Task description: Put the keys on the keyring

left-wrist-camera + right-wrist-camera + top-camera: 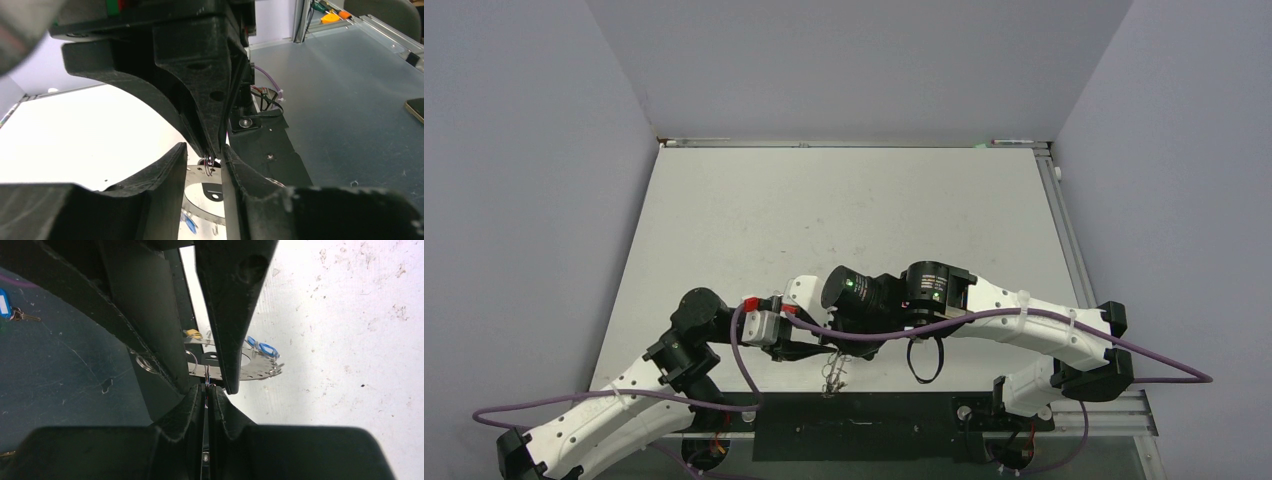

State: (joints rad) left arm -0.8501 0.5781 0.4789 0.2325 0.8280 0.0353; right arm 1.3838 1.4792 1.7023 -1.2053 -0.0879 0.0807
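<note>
Keyring (254, 367) hangs in the air from the right gripper, just under both grippers, with blue keys (262, 347) and a yellow one (192, 333) on its rim. The right gripper (206, 390) has its fingers pressed together on a small wire loop (210, 167), probably to steady it for threading. The left gripper (204, 150) has its fingers parted either side of that pinch, gripping nothing I can make out. Another blue-tagged key (6, 304) lies apart on the dark mat.
</note>
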